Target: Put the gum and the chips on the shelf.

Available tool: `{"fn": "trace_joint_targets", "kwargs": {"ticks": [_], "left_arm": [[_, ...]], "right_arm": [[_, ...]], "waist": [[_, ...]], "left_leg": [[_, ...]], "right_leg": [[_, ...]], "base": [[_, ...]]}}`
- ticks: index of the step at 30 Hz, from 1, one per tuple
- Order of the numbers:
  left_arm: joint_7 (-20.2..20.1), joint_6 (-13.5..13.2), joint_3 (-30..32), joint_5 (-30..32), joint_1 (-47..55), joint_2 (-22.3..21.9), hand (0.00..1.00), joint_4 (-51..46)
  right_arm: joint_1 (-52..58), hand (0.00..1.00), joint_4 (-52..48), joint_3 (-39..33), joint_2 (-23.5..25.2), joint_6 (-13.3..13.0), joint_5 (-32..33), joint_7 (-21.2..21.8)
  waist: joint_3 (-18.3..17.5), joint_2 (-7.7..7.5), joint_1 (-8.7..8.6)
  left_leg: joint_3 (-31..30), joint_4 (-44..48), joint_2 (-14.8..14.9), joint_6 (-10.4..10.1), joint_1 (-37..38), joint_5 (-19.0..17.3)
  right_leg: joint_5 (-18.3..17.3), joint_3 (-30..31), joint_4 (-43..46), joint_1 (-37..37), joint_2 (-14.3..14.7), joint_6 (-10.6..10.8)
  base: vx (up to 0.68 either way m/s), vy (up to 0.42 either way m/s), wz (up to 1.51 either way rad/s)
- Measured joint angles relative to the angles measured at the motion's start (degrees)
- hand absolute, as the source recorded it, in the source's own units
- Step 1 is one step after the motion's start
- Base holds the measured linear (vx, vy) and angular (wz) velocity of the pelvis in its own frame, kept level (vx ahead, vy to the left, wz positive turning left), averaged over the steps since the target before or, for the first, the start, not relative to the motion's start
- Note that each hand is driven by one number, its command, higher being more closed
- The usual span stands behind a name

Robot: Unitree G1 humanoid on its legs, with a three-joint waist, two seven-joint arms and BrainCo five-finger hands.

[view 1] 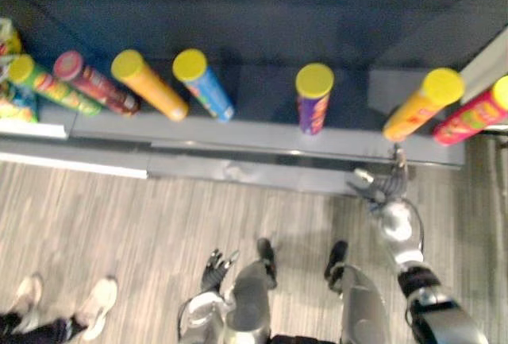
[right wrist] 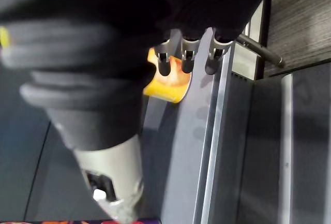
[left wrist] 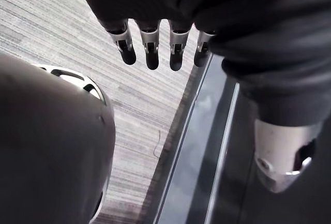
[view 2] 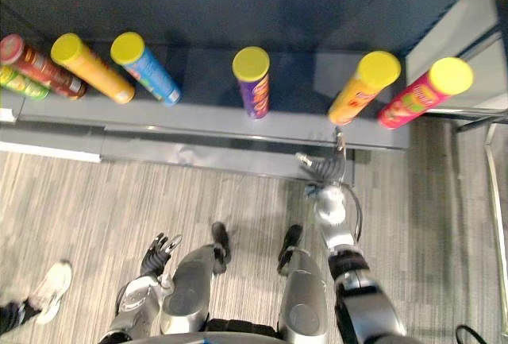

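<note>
Chips: cans [view 1: 313, 98] on shelf [view 1: 262, 133].
Gum: I cannot tell.
Right hand [view 1: 386, 188]: fingers straight, empty, by orange can [view 1: 421, 106].
Left hand [view 1: 216, 268]: slack, empty.

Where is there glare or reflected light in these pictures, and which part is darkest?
Left eye view: a pale sheen lies along the front ledge of the shelf, below the purple can; the shelf's back wall is darkest. Left wrist view: the glossy strip beyond the left hand mirrors light. Right wrist view: the orange can past the right hand is the brightest patch.
</note>
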Motion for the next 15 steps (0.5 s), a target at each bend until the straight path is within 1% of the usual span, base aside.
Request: {"fn": "trace_joint_targets", "kwargs": {"ticks": [2, 3, 4, 5, 7, 8, 9, 10, 11, 12, 13, 14, 15], "left_arm": [[-0.1, 0.9, 1.5, 2.1, 2.3, 0.0, 0.0, 0.1], [-0.1, 1.3, 1.8, 2.4, 3.4, 0.1, 0.0, 0.1], [-0.2, 2.0, 2.4, 2.9, 4.3, 0.1, 0.0, 0.4], [-0.4, 2.4, 2.7, 3.7, 4.4, 0.1, 0.0, 0.8], [-1.2, 3.1, 2.9, 4.7, 5.0, 0.0, 0.0, 2.3], [-1.3, 3.1, 3.3, 4.7, 5.0, -0.1, 0.0, 3.0], [-1.6, 3.4, 3.8, 4.6, 5.2, -0.3, 0.0, 3.6], [-1.8, 3.6, 4.4, 4.5, 5.5, -0.4, 0.0, 4.7], [-2.0, 3.7, 5.1, 4.4, 5.5, -0.4, 0.0, 5.7], [-2.3, 3.6, 5.6, 4.2, 5.5, -0.5, 0.0, 6.2], [-2.4, 3.6, 6.2, 3.7, 5.6, -0.7, 0.0, 7.2], [-2.6, 3.6, 7.2, 3.4, 5.6, -1.0, 0.0, 8.1], [-2.9, 3.6, 7.7, 3.3, 5.6, -1.1, 0.0, 8.5]], "right_arm": [[9.9, 0.0, -4.2, 1.7, 0.9, 0.2, -0.1, 4.3], [13.1, 0.0, -5.0, 2.3, 1.2, 0.6, -0.1, 6.1], [16.6, 0.0, -5.3, 2.8, 1.9, 1.8, 0.0, 9.0], [18.2, 0.0, -5.3, 3.0, 2.1, 2.2, 0.0, 10.2], [23.6, 0.0, -4.2, 4.7, 2.3, 4.1, 0.0, 14.7], [24.7, 0.0, -3.5, 4.8, 2.5, 4.6, 0.0, 15.6], [25.8, 0.0, -2.0, 4.7, 3.0, 5.7, 0.0, 16.8], [26.3, 0.0, 0.9, 4.2, 4.1, 7.0, 0.1, 18.1], [26.7, 0.0, 4.2, 3.6, 5.1, 8.1, 0.1, 18.8], [26.9, 0.0, 6.1, 2.8, 5.8, 8.6, 0.1, 19.2], [26.7, 0.0, 9.5, 0.2, 7.2, 9.1, 1.1, 19.5], [26.2, 0.0, 11.7, -2.1, 7.9, 8.9, 1.3, 19.2], [26.1, 0.0, 12.5, -2.8, 8.1, 8.8, 1.7, 18.8]], "waist": [[-3.7, -1.6, -1.43], [-5.1, -2.18, -1.95], [-6.9, -2.7, -2.52], [-7.8, -2.98, -2.56], [-10.7, -3.31, -3.16], [-11.5, -3.37, -3.25], [-12.3, -3.5, -3.41], [-13.5, -3.69, -4.05], [-14.3, -3.77, -4.18], [-14.6, -3.79, -4.18], [-15.3, -3.74, -4.18], [-16.0, -3.7, -4.26], [-16.2, -3.71, -4.3]], "left_leg": [[1.0, -4.1, -1.0, -0.3, 3.3, 0.8], [1.8, -5.5, -1.2, -0.4, 4.8, 0.9], [2.7, -7.0, -1.4, -0.5, 6.9, 1.0], [3.2, -7.6, -1.5, -0.6, 7.8, 1.0], [4.1, -10.1, -1.9, -1.0, 10.8, 1.2], [4.5, -10.6, -2.0, -1.1, 11.3, 1.3], [4.8, -11.4, -2.1, -1.3, 12.2, 1.5], [5.0, -12.3, -2.1, -1.6, 13.2, 1.7], [5.2, -13.2, -2.1, -1.8, 14.5, 1.8], [5.5, -13.6, -2.1, -1.9, 15.1, 1.9], [6.2, -14.4, -2.1, -2.1, 16.0, 2.1], [6.4, -15.2, -2.1, -2.3, 16.6, 2.5], [6.4, -15.4, -2.1, -2.2, 16.8, 2.6]], "right_leg": [[0.4, 0.3, -2.5, 2.1, 0.1, 0.6], [0.5, 0.7, -3.3, 3.1, 0.3, 0.9], [0.7, 1.3, -4.4, 4.5, 0.6, 1.1], [0.7, 1.6, -4.9, 5.1, 0.7, 1.2], [0.9, 1.8, -6.4, 7.4, 1.0, 1.5], [1.0, 1.8, -6.8, 7.8, 1.1, 1.6], [1.1, 1.9, -7.3, 8.4, 1.2, 1.7], [1.2, 2.1, -8.0, 9.3, 1.5, 1.9], [1.3, 2.4, -8.7, 10.3, 1.8, 1.8], [1.4, 2.5, -8.9, 10.7, 1.9, 1.8], [1.6, 2.7, -9.6, 11.3, 2.2, 1.8], [1.9, 2.9, -10.2, 11.7, 2.4, 1.8], [2.1, 2.8, -10.7, 12.1, 2.5, 1.8]], "base": [[0.18, 0.042, -0.16], [0.2, 0.047, -0.25], [0.16, 0.039, -0.3], [0.15, 0.038, -0.31], [0.11, 0.034, -0.16], [0.06, 0.029, -0.07], [0.06, 0.026, -0.08], [0.05, 0.011, -0.11], [0.05, 0.004, -0.1], [0.03, -0.002, -0.16], [0.01, -0.007, -0.17], [0.0, -0.005, -0.13], [0.0, 0.0, 0.0]]}}
